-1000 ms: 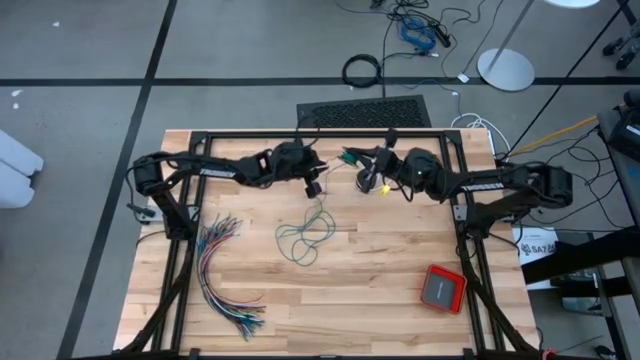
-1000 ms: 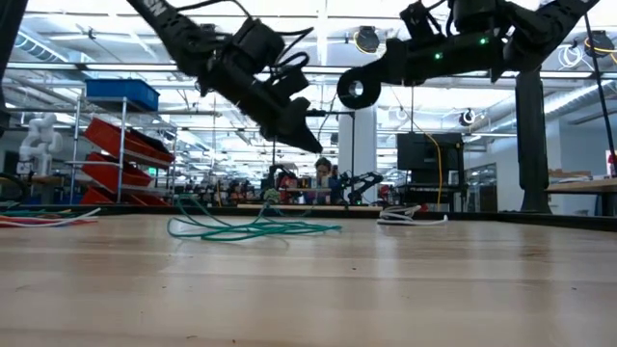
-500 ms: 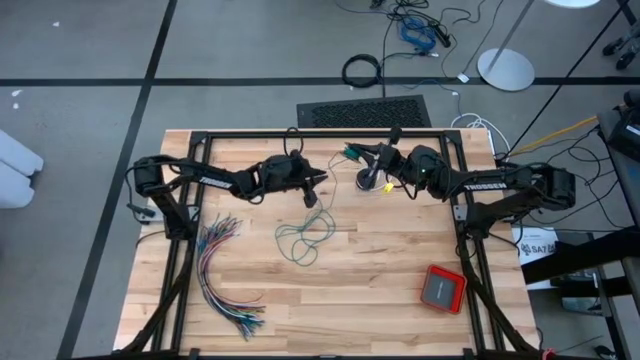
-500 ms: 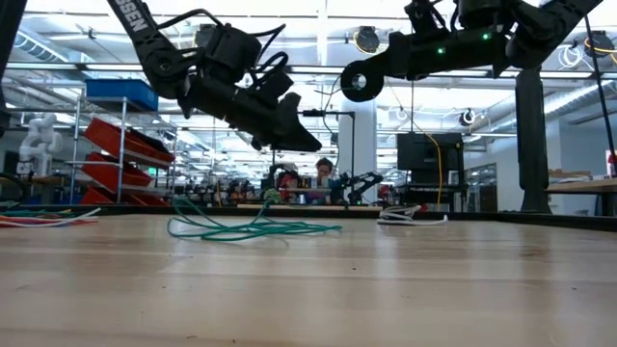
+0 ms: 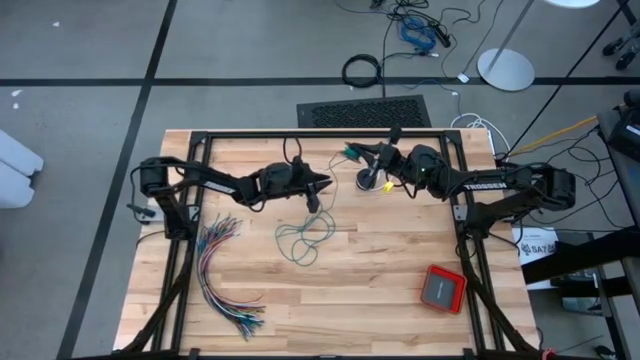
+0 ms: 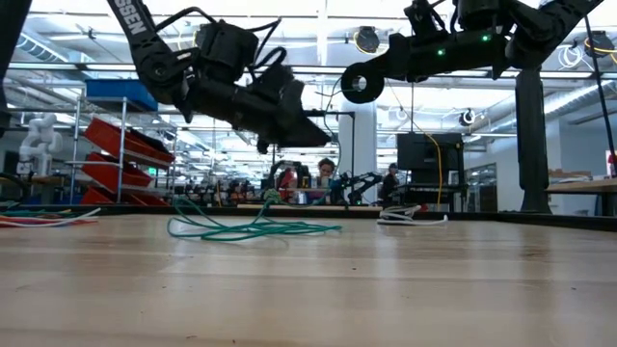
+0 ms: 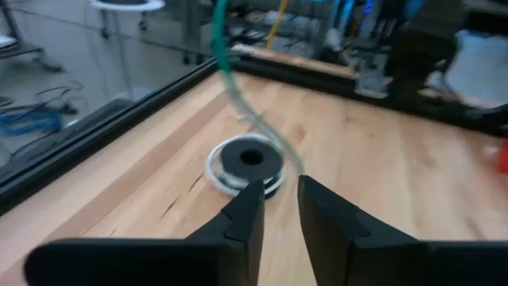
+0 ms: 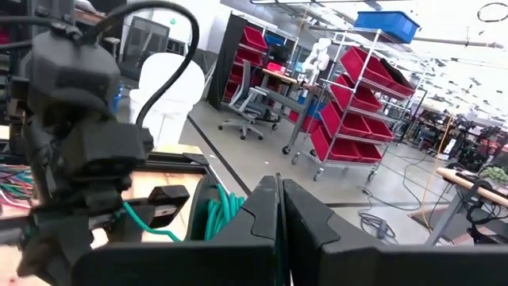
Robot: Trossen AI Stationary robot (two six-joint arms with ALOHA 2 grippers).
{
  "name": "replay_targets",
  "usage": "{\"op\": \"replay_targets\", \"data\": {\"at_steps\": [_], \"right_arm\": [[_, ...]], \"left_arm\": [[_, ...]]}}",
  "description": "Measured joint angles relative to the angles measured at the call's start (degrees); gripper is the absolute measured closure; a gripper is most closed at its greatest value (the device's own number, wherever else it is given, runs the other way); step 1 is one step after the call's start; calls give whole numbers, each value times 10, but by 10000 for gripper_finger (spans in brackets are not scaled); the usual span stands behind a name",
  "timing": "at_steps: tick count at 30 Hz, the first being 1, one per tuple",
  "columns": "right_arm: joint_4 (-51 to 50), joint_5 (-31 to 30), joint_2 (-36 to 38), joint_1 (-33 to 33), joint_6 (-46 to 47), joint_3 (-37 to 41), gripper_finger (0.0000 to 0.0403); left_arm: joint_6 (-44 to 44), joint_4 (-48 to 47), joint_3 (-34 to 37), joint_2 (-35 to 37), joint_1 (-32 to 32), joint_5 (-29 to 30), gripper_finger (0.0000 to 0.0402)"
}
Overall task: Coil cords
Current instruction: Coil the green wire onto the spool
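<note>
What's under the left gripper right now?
Below the left gripper, which is raised and slightly open, is bare wood, with a black spool of white cord off to its right. The teal-green cord runs past it.

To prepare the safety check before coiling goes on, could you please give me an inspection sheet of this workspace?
Surface: wooden table, no damage seen.
Job's things: teal-green cord lying in loose loops mid-table; black spool with white cord around it.
Clutter: bundle of many-coloured wires fanned out on the left; red box near the right front.
Grippers: left gripper raised above the table, jaws slightly apart, nothing between them; right gripper raised, jaws shut.
Cables: thick black cable ring and blue cable on the floor beyond the table.
Surroundings: shelves with red bins; people far behind.
</note>
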State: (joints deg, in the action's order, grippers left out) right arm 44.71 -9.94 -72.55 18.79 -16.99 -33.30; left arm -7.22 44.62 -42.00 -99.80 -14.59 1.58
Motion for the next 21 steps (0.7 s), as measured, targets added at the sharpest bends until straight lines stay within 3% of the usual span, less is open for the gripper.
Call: {"op": "replay_targets", "data": {"at_steps": [8, 21], "right_arm": [[0, 11, 0, 0, 10, 0, 403], [0, 10, 0, 0, 11, 0, 403]], "left_arm": [[-15, 21, 0, -14, 1, -5, 278], [-39, 35, -1, -20, 2, -23, 275]]}}
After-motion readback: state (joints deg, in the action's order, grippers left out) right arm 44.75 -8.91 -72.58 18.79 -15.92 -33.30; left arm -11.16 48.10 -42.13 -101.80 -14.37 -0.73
